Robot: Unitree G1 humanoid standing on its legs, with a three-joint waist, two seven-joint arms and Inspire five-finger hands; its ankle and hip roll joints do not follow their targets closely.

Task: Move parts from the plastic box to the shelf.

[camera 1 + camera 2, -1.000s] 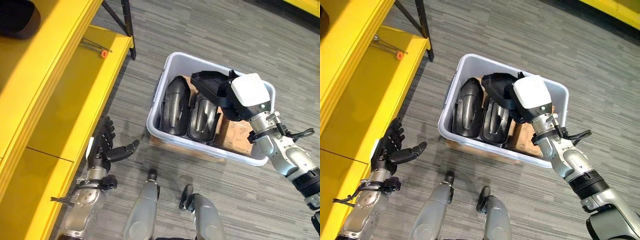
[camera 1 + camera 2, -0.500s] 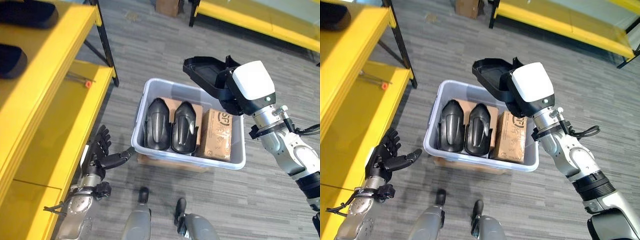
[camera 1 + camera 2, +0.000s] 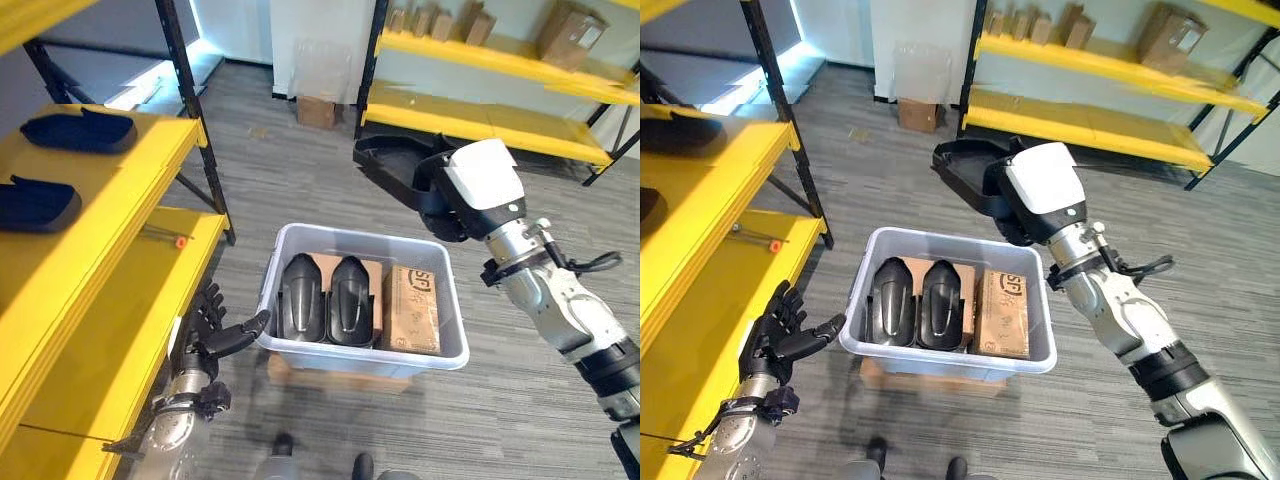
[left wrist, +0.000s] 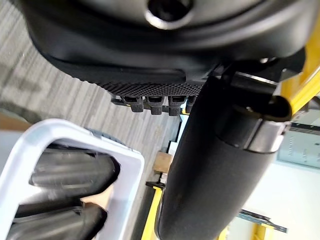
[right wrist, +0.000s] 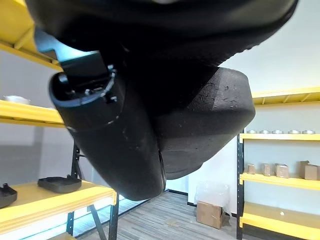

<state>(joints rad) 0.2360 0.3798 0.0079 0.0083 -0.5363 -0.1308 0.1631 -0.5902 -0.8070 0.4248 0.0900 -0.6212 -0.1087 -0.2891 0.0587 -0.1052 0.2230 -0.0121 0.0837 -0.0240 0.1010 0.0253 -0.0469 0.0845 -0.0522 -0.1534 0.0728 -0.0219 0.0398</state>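
My right hand [image 3: 452, 205] is shut on a black moulded part [image 3: 385, 165] and holds it in the air above the far rim of the grey plastic box [image 3: 360, 360]. In the right wrist view the thumb [image 5: 115, 150] presses against that part [image 5: 220, 115]. Two more black parts [image 3: 300, 300] [image 3: 350, 300] lie side by side in the box, beside a cardboard carton [image 3: 412, 310]. My left hand [image 3: 215, 335] hangs open by the box's left wall, holding nothing. The yellow shelf [image 3: 110, 190] on the left carries two dark parts [image 3: 80, 130] [image 3: 35, 205].
A black upright post [image 3: 195, 110] stands at the shelf's corner. A small orange-tipped item [image 3: 180, 241] lies on the lower yellow board. The box rests on a brown base [image 3: 330, 378]. Farther back are a cardboard box on the floor [image 3: 316, 110] and another yellow rack [image 3: 500, 60].
My right hand has lifted the black part out of the box and up above its far rim. The camera has tilted up, bringing the shelves into view. My left hand stays open.
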